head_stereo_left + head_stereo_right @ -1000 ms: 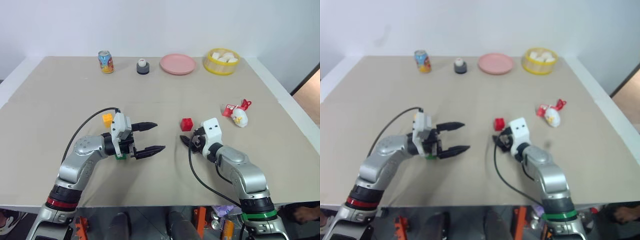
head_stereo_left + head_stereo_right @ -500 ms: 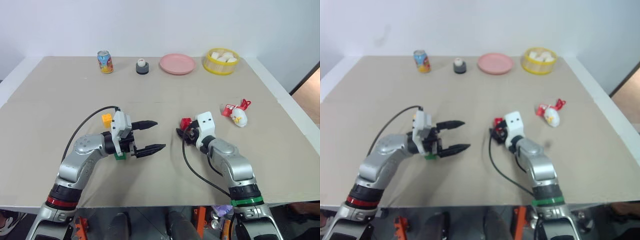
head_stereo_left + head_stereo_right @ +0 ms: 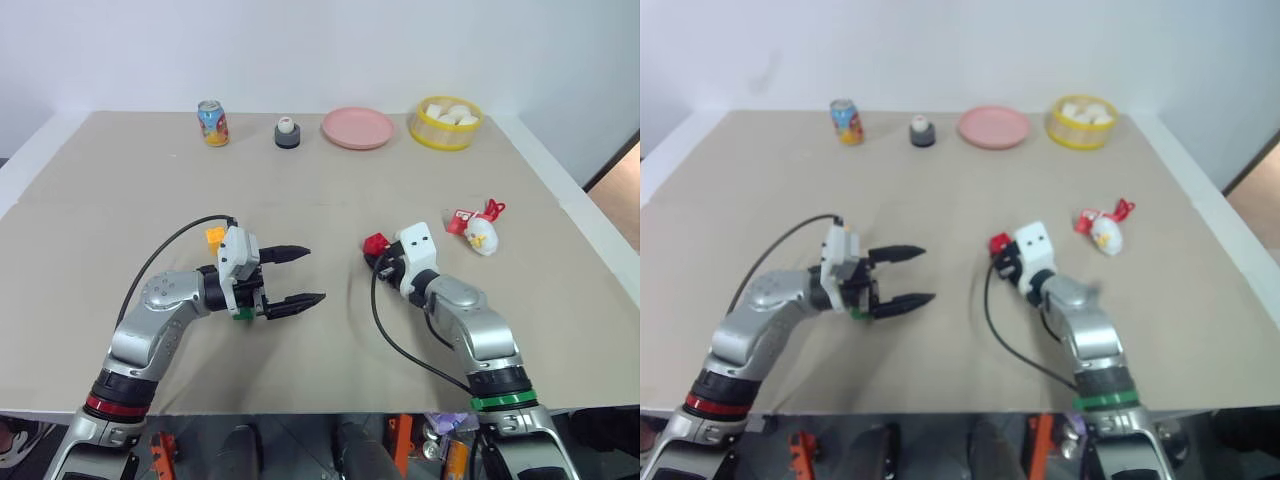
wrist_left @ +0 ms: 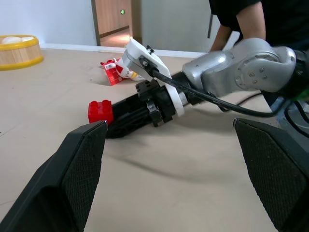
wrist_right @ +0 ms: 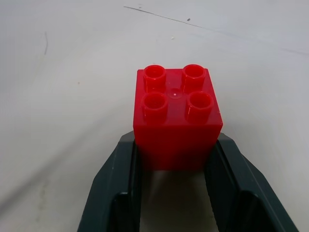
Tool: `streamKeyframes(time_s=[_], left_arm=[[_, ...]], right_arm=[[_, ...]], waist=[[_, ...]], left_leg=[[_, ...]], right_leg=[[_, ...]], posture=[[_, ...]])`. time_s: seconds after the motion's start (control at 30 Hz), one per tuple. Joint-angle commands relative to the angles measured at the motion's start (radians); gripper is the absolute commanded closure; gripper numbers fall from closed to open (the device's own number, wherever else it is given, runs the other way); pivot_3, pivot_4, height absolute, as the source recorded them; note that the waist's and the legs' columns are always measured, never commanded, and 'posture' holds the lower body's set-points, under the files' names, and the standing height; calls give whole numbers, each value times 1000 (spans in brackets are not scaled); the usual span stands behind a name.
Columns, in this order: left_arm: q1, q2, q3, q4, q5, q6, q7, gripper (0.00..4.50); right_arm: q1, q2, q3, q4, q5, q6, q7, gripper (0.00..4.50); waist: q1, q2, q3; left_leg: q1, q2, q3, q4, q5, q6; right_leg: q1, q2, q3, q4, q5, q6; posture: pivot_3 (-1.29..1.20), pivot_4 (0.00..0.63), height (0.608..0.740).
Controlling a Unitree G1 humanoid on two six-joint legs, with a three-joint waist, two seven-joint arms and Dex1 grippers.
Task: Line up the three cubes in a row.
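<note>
**Desk:** Where are the cubes?

**Me:** From the head camera, the red cube [image 3: 375,245] sits a little right of the frame's middle, on the tan table [image 3: 330,190]. My right gripper [image 5: 175,157] has a finger pressed against each side of it, so it is clamped on the cube. The wrist camera shows the four studs facing up and the block still resting on the tabletop.

**Desk:** And the other two?

**Me:** The yellow-orange cube [image 3: 215,236] is left of centre, just above my left wrist in the frame. The green cube [image 3: 241,314] is mostly hidden under that wrist; I see only a sliver of it at the lower edge of the hand.

**Desk:** Left hand?

**Me:** The left gripper [image 3: 295,276] hangs spread wide with nothing between its fingers, pointing toward the right of the frame, apart from the red cube. Its wrist camera looks straight at the right arm and the red block.

**Desk:** Anything else on the table?

**Me:** Along the top of the frame, left to right: a drink can [image 3: 211,123], a small grey holder with a white ball [image 3: 287,133], a pink plate [image 3: 357,128] and a yellow bowl [image 3: 444,130]. A white-and-red toy [image 3: 476,229] lies right of the red cube, well apart. In the left wrist view a person [image 4: 251,19] stands behind the table.
</note>
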Motion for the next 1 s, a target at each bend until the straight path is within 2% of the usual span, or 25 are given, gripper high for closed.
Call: streamKeyframes(time_s=[0.03, 0.17, 0.37, 0.63, 1.0], left_arm=[[8, 21, 16, -15, -32, -22, -71, 187], [8, 64, 66, -6, -88, -33, -169, 187], [33, 104, 84, -46, -113, -25, -229, 187], [68, 147, 98, -115, -123, -7, -240, 187], [159, 211, 176, -245, -178, 57, -163, 187]], right_arm=[[-7, -90, -12, 5, 19, -98, 155, 3284], [4, -244, -2, 8, 121, -171, 509, 3284], [-32, -320, 45, 39, 160, -194, 764, 3284], [-82, -293, 142, 138, 92, -327, 891, 3284], [-187, -191, 176, 326, 47, -444, 914, 3284]], waist=[[0, 0, 0], [-2, -1, 0], [-6, -1, 1], [-5, -1, 1], [-5, -2, 1]], left_leg=[[0, 0, 0, 0, 0, 0], [1, 0, 0, -4, 0, 0], [3, 1, -1, -9, 0, 0], [2, 1, -1, -8, 0, 0], [3, 1, -1, -8, 0, 0]], right_leg=[[0, 0, 0, -1, 0, 0], [-1, 0, 0, -1, -1, -1], [-1, 2, -2, -1, -4, -3], [-1, 1, -2, -1, -4, -3], [0, 1, -2, 0, -4, -3]], posture=[[0, 150, 740], [0, 150, 740], [0, 150, 740], [0, 150, 740], [0, 150, 740]])
